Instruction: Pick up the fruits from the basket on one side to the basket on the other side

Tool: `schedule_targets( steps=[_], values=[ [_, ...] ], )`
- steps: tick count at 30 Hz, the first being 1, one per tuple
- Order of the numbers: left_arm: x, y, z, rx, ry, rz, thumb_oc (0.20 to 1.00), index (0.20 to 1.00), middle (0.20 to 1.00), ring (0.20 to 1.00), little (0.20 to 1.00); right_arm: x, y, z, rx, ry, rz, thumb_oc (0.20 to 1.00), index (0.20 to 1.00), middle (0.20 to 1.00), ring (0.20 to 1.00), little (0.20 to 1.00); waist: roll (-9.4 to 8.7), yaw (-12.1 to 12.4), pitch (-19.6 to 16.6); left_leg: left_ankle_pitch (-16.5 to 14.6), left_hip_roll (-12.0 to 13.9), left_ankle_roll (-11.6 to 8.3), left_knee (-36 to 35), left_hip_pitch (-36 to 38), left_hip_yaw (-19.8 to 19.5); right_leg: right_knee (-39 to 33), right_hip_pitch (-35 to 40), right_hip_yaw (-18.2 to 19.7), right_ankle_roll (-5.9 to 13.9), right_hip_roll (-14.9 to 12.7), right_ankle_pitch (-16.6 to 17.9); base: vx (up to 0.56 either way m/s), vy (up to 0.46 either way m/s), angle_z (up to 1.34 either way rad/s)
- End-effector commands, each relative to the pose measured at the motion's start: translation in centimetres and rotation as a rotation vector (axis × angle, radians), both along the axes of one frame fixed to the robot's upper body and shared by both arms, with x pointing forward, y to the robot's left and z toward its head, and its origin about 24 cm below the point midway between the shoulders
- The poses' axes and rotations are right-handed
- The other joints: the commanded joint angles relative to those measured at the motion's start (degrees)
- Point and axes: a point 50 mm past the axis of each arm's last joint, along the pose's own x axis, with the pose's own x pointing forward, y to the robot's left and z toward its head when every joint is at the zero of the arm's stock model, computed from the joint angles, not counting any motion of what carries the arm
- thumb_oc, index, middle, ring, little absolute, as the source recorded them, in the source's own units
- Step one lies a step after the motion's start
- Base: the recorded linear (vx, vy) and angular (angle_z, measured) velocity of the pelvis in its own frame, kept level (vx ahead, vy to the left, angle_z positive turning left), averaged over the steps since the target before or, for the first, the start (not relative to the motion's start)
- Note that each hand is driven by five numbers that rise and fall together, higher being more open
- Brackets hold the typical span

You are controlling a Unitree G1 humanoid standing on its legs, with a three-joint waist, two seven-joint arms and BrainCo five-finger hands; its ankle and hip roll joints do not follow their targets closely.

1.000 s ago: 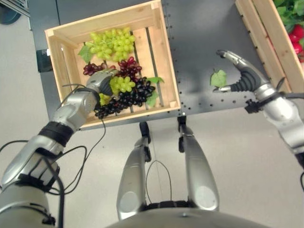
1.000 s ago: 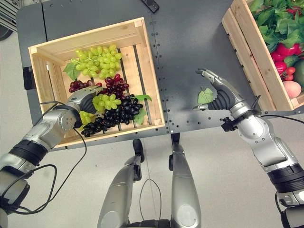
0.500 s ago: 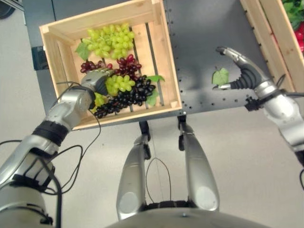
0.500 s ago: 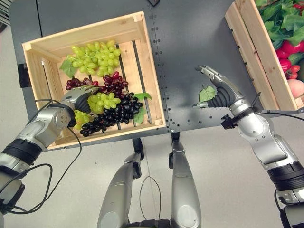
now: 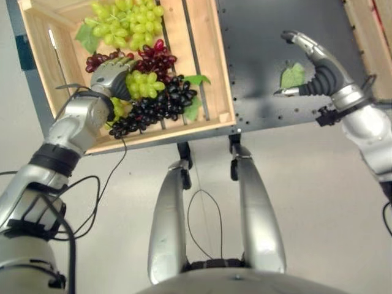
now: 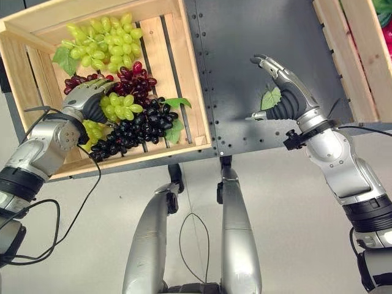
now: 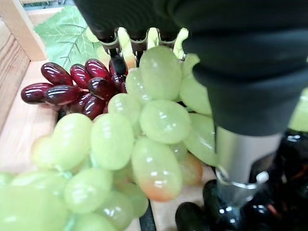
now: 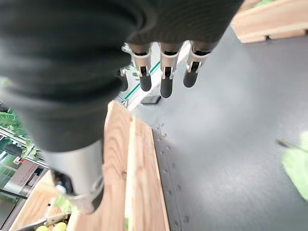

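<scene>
Since the previous second the whole picture has been shifted by a camera move, and the left hand (image 5: 110,73) has been pressed a little further onto the small green grape bunch (image 5: 144,84) in the wooden crate (image 5: 211,67). The bunch lies at about three o'clock from the hand, touching it, its long axis running roughly nine to three, with the red grapes (image 5: 153,58) at twelve o'clock of it and the black grapes (image 5: 156,109) at five. In the wrist view the fingers (image 7: 118,60) are seen spread over the green grapes with the thumb below: an open hand, the bunch judged not yet lifted. The right hand (image 6: 285,101) is held relaxed and empty above the dark surface (image 6: 245,49), beside a loose leaf (image 6: 270,98); the second crate (image 6: 352,58) lies at two o'clock from it.
</scene>
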Motion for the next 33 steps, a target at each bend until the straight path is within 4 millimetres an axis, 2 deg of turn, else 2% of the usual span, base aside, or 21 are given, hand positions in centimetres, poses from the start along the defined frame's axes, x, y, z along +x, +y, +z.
schedule_targets(
  steps=[1,8,9,11,31,33],
  values=[
    [-0.5,1.8,-5.8,-0.005,0.214,0.114,1.0,1.0,1.0,1.0,1.0,-1.3,1.2,2.8,0.016,-0.164,0.043,1.0,1.0,1.0,1.0,1.0,-0.91,-0.86,-0.17,0.34,-0.15,2.28,0.4,-2.27,1.33,0.79,-0.49,0.18,2.49,2.25,-0.94,0.0,0.0,0.0],
    [-0.2,1.2,-5.7,-0.005,0.217,0.107,1.0,1.0,1.0,1.0,1.0,-1.2,1.3,2.5,0.025,-0.157,0.036,1.0,1.0,1.0,1.0,1.0,-1.04,-0.63,-0.17,0.41,-0.48,2.47,0.33,-3.47,1.19,0.94,-1.95,-0.1,2.38,2.15,-0.89,0.0,0.0,0.0],
    [-0.2,1.2,-5.7,-0.007,0.219,0.105,0.796,0.796,0.796,0.796,0.796,-1.1,1.3,2.4,0.027,-0.155,0.036,1.0,1.0,1.0,1.0,1.0,-1.01,-0.61,-0.17,0.45,-0.52,2.52,0.14,-3.41,1.19,0.85,-1.94,-0.09,2.39,2.15,-0.85,0.0,0.0,0.0],
    [-0.4,1.0,-5.2,-0.008,0.212,0.091,0.2,0.2,0.2,0.2,0.2,-1.1,1.2,2.5,0.027,-0.15,0.033,1.0,1.0,1.0,1.0,1.0,-0.86,-0.44,-0.17,0.58,-0.62,2.6,-0.47,-3.05,1.05,0.49,-1.74,-0.14,2.41,2.12,-0.78,0.0,0.0,0.0],
    [-1.1,2.5,-5.2,-0.062,0.219,0.121,0.2,0.2,0.2,0.2,0.2,-0.5,1.4,2.1,0.03,-0.097,0.049,1.0,1.0,1.0,1.0,1.0,-0.33,0.18,-0.17,1.92,-1.57,2.52,-4.4,-0.77,0.93,-2.47,0.05,-0.42,2.67,1.56,0.32,0.0,0.0,0.0],
    [-1.3,2.3,-5.4,-0.146,0.203,0.107,0.2,0.2,0.2,0.2,0.2,-0.4,1.4,1.9,0.029,-0.085,0.048,1.0,1.0,1.0,1.0,1.0,-0.2,0.31,-0.18,2.22,-1.64,2.56,-5.16,-0.3,1.0,-2.98,0.45,-0.41,2.71,1.52,0.52,0.0,0.0,0.0]
  ],
)
